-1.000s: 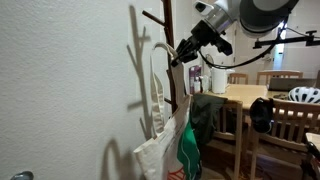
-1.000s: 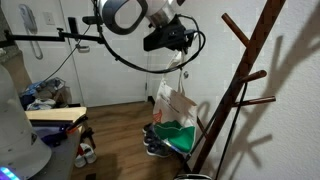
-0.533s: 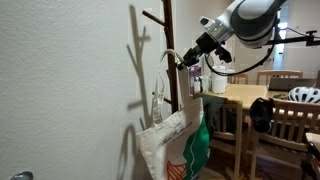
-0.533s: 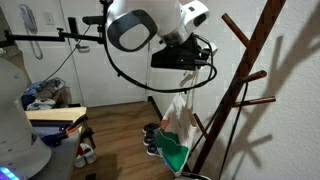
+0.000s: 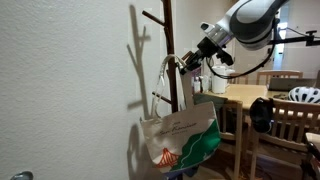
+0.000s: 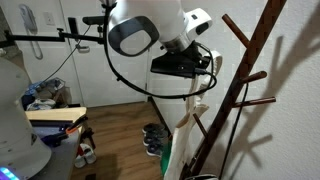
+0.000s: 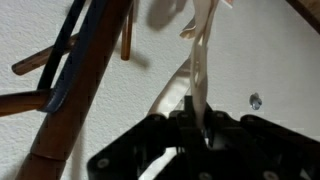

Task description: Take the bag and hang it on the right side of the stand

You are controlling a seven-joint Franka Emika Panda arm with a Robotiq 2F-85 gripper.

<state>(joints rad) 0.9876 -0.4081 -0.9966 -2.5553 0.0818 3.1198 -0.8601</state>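
Note:
A cream tote bag (image 5: 178, 140) with a green and orange print hangs by its white handles (image 5: 166, 75) from my gripper (image 5: 187, 62), which is shut on them. It hangs close beside the brown wooden coat stand (image 5: 170, 40) with angled pegs. In an exterior view the bag (image 6: 182, 140) shows edge-on next to the stand (image 6: 235, 95), below my gripper (image 6: 196, 70). In the wrist view the handle strap (image 7: 199, 60) runs up from between my fingers (image 7: 196, 125), with the stand pole (image 7: 85, 90) and a peg to the left.
A white wall is right behind the stand. A wooden table (image 5: 250, 95) and chairs (image 5: 285, 125) stand behind my arm, with a helmet (image 5: 305, 95) on the table. Shoes (image 6: 152, 135) and clutter lie on the floor near a white door (image 6: 15, 110).
My gripper has moved with the bag closer to the stand and a little lower. The bag has swung round, now showing its printed face in one exterior view and its edge in the other.

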